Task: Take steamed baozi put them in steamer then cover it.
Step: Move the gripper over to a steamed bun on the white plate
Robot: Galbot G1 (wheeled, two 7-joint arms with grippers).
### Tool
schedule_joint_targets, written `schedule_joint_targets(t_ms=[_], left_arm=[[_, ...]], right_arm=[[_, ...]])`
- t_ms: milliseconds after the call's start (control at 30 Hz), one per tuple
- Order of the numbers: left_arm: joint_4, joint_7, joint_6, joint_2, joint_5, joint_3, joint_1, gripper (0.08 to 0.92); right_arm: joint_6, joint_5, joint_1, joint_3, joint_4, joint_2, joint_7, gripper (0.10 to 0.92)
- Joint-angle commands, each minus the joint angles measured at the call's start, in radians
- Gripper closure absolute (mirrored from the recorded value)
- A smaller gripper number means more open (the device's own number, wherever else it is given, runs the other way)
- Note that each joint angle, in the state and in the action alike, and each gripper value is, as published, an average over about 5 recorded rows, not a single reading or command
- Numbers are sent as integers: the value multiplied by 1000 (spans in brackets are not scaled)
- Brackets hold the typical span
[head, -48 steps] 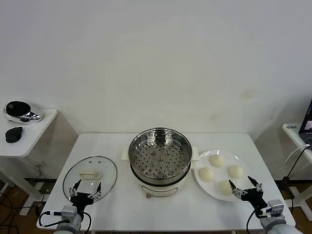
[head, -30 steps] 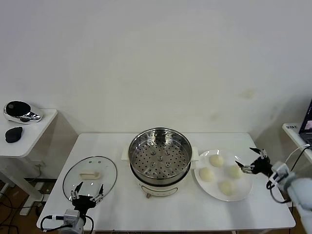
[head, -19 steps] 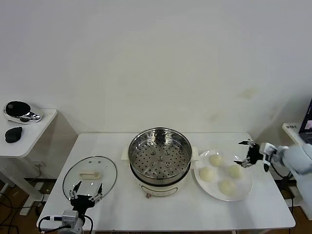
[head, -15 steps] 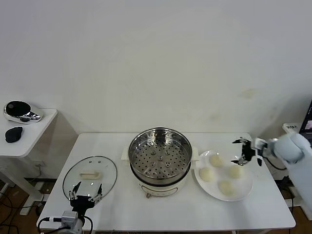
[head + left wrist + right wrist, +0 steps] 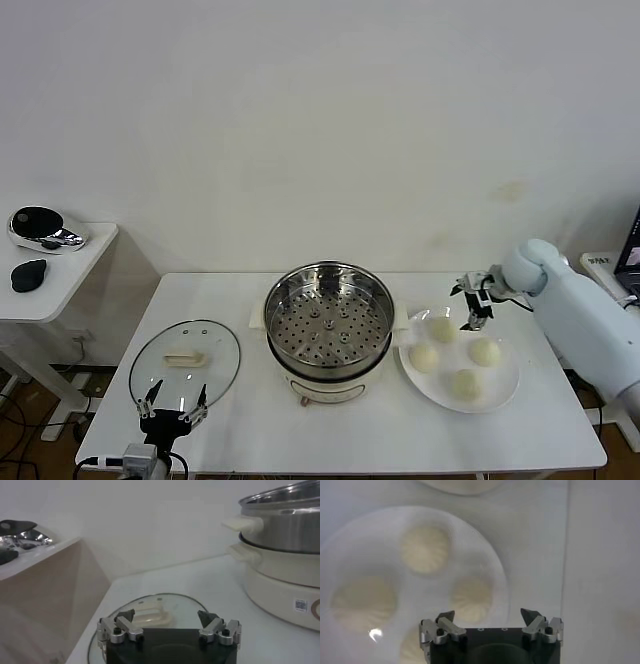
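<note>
Glass, the cover (image 5: 185,360) lies flat at the worktop's front-left corner, the left gripper (image 5: 168,412) parked just before it, jaws wide and empty. Mid-table the steamer (image 5: 328,325) stands open. Toward the right edge, four baozi (image 5: 424,357) sit on a plate (image 5: 503,388); the right gripper (image 5: 473,299) hovers over the far one, spread, holding nothing. Closing off-centre could roll or dent the soft bun.

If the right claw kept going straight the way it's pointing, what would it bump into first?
Probably a baozi on the white plate. The open right claw points down over that plate; which bun exactly is hard to say, since depth is unclear.
</note>
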Motion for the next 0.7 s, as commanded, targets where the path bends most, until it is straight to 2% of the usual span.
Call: schedule_joint_targets(t_ms=[33, 700], left_arm=[[-2, 0, -1, -2, 2, 1, 9, 177], [6, 0, -2, -2, 5, 6, 13, 177]], right_arm=[[16, -39, 61, -78, -73, 38, -20, 202], [-5, -39, 16, -59, -135, 94, 38, 202]])
